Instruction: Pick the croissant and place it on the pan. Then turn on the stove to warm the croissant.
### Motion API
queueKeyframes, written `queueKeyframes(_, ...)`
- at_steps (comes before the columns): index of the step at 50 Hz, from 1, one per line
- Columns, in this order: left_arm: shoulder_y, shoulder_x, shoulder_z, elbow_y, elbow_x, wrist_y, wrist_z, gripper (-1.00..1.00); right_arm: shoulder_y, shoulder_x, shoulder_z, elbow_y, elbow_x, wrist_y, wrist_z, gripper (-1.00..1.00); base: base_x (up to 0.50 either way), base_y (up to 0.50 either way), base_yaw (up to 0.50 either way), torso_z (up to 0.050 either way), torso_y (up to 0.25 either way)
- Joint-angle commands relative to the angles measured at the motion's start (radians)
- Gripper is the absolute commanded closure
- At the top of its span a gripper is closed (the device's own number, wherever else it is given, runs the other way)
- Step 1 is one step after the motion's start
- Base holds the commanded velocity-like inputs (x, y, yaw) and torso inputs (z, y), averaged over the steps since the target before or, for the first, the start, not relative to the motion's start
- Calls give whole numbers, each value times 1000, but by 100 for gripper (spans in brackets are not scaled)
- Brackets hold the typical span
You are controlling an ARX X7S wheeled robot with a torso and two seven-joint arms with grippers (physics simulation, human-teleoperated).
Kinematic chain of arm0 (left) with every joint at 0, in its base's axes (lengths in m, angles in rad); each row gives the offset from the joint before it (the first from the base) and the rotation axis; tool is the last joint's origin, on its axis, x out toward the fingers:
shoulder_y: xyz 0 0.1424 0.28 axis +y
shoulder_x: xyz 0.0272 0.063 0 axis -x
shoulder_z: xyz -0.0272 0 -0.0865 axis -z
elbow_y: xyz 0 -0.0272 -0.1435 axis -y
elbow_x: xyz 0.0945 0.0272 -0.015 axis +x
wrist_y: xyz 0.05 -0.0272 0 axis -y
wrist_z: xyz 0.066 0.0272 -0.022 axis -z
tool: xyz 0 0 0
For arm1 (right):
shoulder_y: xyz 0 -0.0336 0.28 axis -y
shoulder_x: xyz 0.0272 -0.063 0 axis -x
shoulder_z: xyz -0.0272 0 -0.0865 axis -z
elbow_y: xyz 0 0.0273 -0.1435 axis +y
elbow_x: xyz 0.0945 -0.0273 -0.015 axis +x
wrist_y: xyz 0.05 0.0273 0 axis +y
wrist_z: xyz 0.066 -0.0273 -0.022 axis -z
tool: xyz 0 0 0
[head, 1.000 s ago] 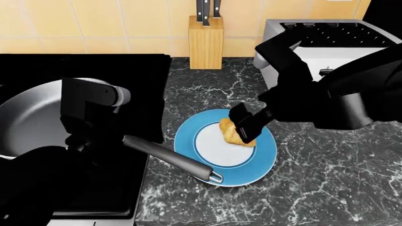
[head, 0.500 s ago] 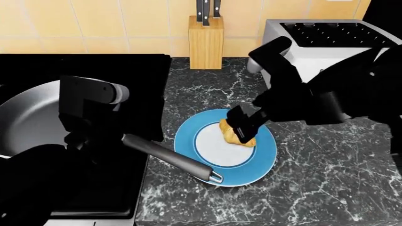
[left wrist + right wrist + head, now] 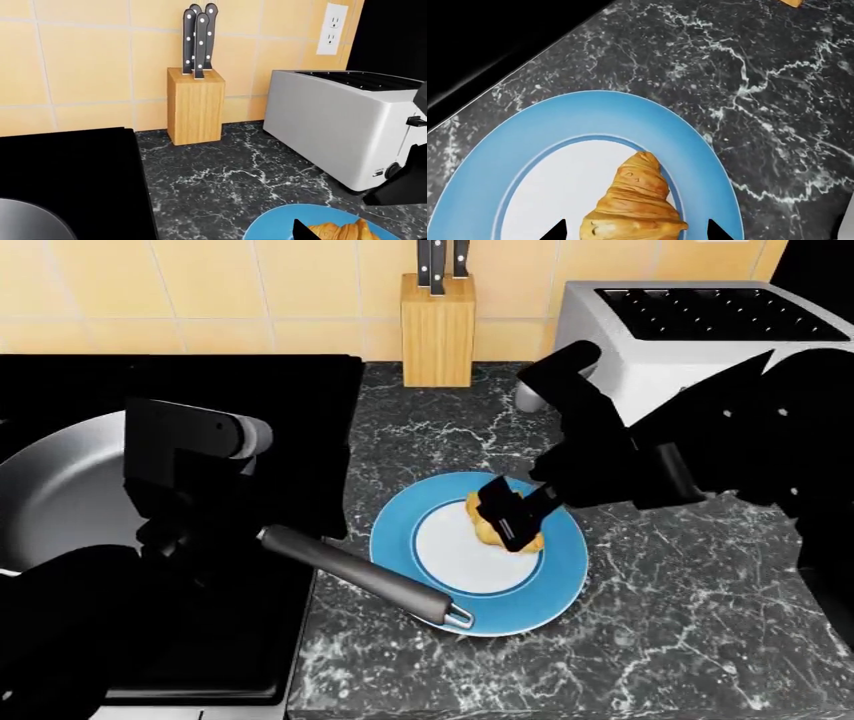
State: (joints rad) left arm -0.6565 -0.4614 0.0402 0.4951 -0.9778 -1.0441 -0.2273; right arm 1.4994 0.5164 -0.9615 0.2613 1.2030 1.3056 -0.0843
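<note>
Head view: your right claw (image 3: 511,517) is low over the plate (image 3: 561,575), straddling the croissant (image 3: 497,522).
Right claw: fingers apart, one tip (image 3: 555,231) on each side of the croissant (image 3: 635,205); you cannot tell if they touch it.
Croissant: lying on the plate's (image 3: 707,165) white centre, near its blue rim.
Left claw: you cannot tell its state; your left arm (image 3: 187,465) hangs over the stove (image 3: 300,400).
Pan: on the stove at your left (image 3: 67,490), its handle (image 3: 360,575) reaching over the plate's edge.
Desk: black marble (image 3: 694,630), with toaster (image 3: 667,320) and knife block (image 3: 438,330) at the back wall.
</note>
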Motion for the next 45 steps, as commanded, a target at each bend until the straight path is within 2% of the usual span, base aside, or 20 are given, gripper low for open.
queueKeyframes(1, 0, -2, 1, -5, -6, 5, 0, -100, -6, -16, -39, 38, -31, -26, -55, -100, 0, 0, 0, 0, 0)
queueKeyframes(42, 8, -15, 3, -26, -18, 37, 18, -100, -22, -43, -80, 109, -37, -25, -78, -100, 0, 0, 0, 0, 0)
queueKeyframes(43, 8, -15, 3, -27, -18, 38, 18, -100, -21, -43, -81, 109, -38, -26, -78, 100, 0, 0, 0, 0, 0)
queueKeyframes(45, 7, -15, 4, -28, -19, 38, 17, -100, -21, -40, -84, 103, -40, -28, -81, 100, 0, 0, 0, 0, 0)
